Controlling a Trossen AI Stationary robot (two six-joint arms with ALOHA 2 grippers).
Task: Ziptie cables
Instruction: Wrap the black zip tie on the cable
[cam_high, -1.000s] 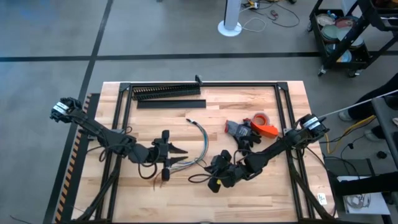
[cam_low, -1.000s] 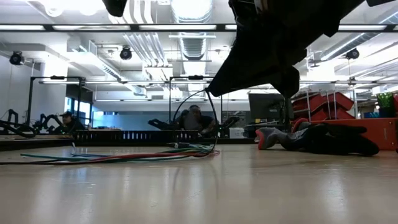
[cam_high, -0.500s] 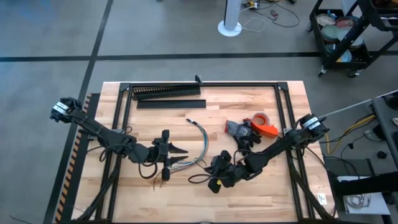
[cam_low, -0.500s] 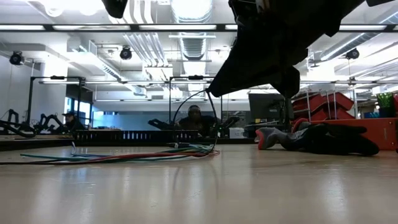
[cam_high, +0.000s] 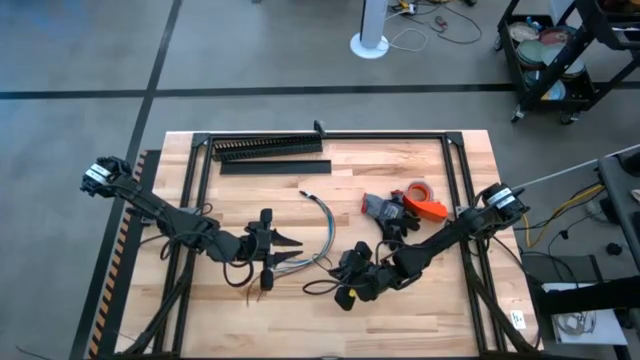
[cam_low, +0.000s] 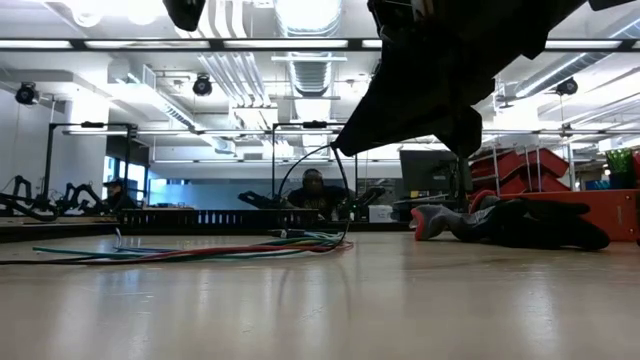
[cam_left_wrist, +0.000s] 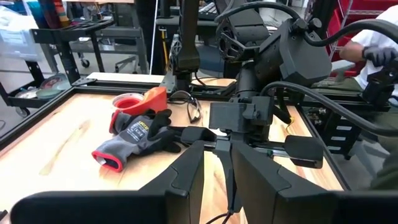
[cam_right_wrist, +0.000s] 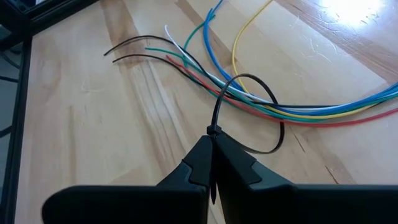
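While the high view blurs it, the right gripper (cam_right_wrist: 211, 163) pinches a ziptie (cam_right_wrist: 245, 112) looped round the cables (cam_right_wrist: 292, 112).

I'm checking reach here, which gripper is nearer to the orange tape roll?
Right. The right gripper sits below and left of the orange tape roll, on the tape's half of the table. The left gripper is farther left, beyond the cables.

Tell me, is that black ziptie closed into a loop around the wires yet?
Closed into a loop. The ziptie curves round the cables and meets at its head, which the right claw pinches shut.
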